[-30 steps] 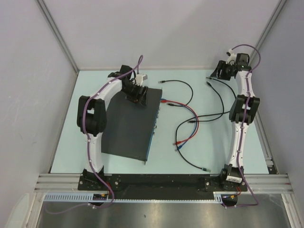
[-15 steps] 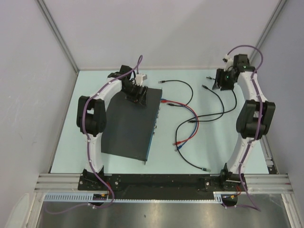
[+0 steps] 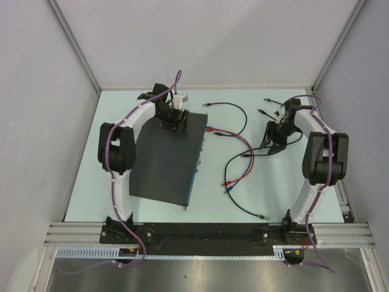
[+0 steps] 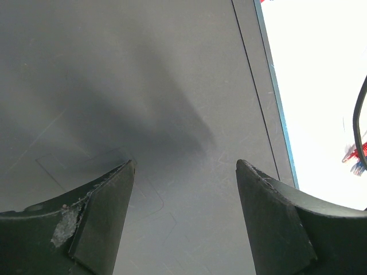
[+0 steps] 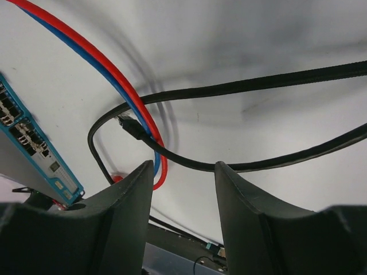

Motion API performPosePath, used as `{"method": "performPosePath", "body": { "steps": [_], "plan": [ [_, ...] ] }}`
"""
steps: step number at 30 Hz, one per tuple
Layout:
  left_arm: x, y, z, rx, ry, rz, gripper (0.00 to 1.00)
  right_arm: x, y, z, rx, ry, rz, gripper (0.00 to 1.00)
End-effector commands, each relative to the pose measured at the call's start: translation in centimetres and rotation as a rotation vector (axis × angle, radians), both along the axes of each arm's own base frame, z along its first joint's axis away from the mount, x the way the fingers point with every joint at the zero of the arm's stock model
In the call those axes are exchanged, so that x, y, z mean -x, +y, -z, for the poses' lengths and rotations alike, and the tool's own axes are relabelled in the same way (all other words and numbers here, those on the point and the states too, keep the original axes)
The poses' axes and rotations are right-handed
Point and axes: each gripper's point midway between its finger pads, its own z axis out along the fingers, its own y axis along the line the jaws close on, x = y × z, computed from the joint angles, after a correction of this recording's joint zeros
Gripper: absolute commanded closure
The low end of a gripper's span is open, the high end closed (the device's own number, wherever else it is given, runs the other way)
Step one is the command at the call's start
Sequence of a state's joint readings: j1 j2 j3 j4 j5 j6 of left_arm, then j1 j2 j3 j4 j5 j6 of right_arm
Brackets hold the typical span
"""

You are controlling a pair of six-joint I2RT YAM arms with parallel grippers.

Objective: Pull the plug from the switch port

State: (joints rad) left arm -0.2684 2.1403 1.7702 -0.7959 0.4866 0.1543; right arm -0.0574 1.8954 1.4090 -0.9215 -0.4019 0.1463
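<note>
Switch (image 3: 167, 161) placement is read first from above: the box lies flat on the left half of the table (image 3: 85, 182) with its light port face turned right, and the plug (image 3: 208, 129) of the red cable (image 3: 240, 141) is seated near the far end of that face. The left gripper (image 3: 173, 117) is set over the far end of the lid, while the right gripper (image 3: 273, 137) hangs well to the right above loose black cables (image 3: 234, 109). From the left wrist, the jaws are shown spread wide and empty just over the black lid; contact cannot be told. From the right wrist, the jaws are shown about half apart with nothing between them, the red cable curving beyond toward the port face at the left. The approach is judged to be in hand: the box should be pinned by the left arm, the plug body rather than the cord should be pinched, any latch tab pressed, and the pull kept straight out of the port.
</note>
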Motion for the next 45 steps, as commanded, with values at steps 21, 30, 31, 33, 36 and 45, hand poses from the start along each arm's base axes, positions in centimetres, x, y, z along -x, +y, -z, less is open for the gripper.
{"method": "performPosePath", "body": {
  "steps": [21, 30, 31, 33, 36, 45],
  "plan": [
    [1.2, -0.2, 4.0, -0.008, 0.11, 0.0, 0.21, 1.9, -0.7, 0.7, -0.043, 0.021, -0.084, 0.36],
    [1.3, 0.3, 4.4, -0.025, 0.119, -0.007, 0.2, 1.6, -1.6, 2.1, -0.049, 0.107, 0.072, 0.35],
    [1.5, 0.3, 4.5, -0.028, 0.123, -0.007, 0.2, 1.2, -1.6, 2.2, -0.057, 0.098, 0.081, 0.35],
    [1.5, 0.4, 4.6, -0.038, 0.122, -0.006, 0.2, -0.6, -1.5, 2.4, -0.099, 0.065, 0.122, 0.36],
    [1.7, 0.5, 4.8, -0.048, 0.127, -0.005, 0.2, -2.7, -1.6, 3.0, -0.098, 0.046, 0.132, 0.44],
    [1.8, 0.7, 5.8, -0.062, 0.148, -0.006, 0.2, -2.3, 1.0, 2.3, -0.214, 0.06, 0.04, 0.78]
  ]
}}
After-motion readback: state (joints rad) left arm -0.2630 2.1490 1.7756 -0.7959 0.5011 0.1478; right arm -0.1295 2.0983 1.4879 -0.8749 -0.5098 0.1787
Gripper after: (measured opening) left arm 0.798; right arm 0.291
